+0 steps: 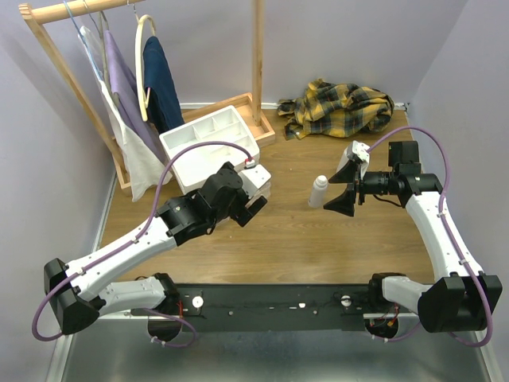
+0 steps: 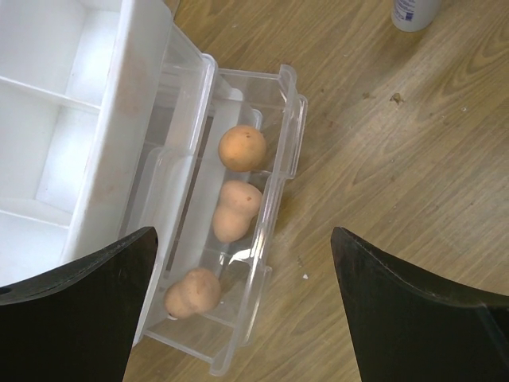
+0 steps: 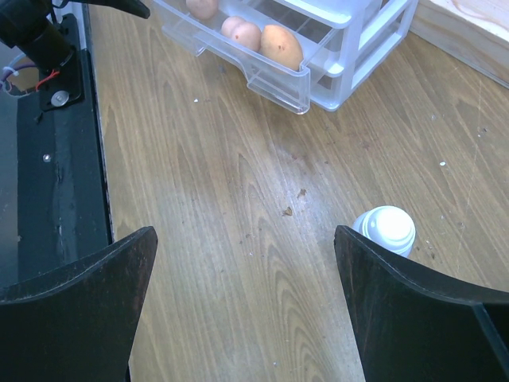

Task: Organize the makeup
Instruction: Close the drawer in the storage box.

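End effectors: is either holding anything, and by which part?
Nothing is held. The left end effector hangs open over the sponges in the drawer; the right end effector is open, the white bottle untouched beside it.

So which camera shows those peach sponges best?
Left wrist: the sponges lie in plain sight in the open drawer. Right wrist catches them small at its top edge, one cut off. In the top view the left arm hides them.

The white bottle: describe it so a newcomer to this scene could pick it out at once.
On the wooden table, find the right gripper, open, right of centre. The white bottle stands upright just beside it, alone on bare wood; the peach sponges lie in the clear drawer.
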Action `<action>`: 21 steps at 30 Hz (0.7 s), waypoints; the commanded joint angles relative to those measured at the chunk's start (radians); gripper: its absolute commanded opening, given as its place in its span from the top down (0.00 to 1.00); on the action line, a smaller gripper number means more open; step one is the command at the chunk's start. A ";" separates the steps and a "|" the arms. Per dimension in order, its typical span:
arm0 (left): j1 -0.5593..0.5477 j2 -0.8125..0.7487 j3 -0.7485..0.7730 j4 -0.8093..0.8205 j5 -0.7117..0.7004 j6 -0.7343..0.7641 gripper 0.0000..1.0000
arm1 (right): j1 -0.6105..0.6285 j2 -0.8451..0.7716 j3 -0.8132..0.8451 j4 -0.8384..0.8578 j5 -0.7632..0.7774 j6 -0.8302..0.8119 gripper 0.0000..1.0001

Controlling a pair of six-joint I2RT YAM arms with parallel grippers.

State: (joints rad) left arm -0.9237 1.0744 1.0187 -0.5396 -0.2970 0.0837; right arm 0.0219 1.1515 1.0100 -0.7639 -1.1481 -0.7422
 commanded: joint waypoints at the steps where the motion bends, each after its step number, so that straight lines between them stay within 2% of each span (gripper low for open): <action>1: 0.005 -0.013 -0.011 0.023 0.090 -0.002 0.01 | -0.005 0.001 -0.017 -0.011 0.010 -0.013 0.00; 21: 0.003 0.004 -0.012 0.020 0.274 0.014 0.02 | -0.005 -0.001 -0.019 -0.011 0.010 -0.014 0.00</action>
State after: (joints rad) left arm -0.9230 1.0744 1.0183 -0.5388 -0.1085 0.0860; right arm 0.0219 1.1515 1.0100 -0.7639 -1.1481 -0.7422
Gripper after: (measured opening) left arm 0.987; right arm 0.998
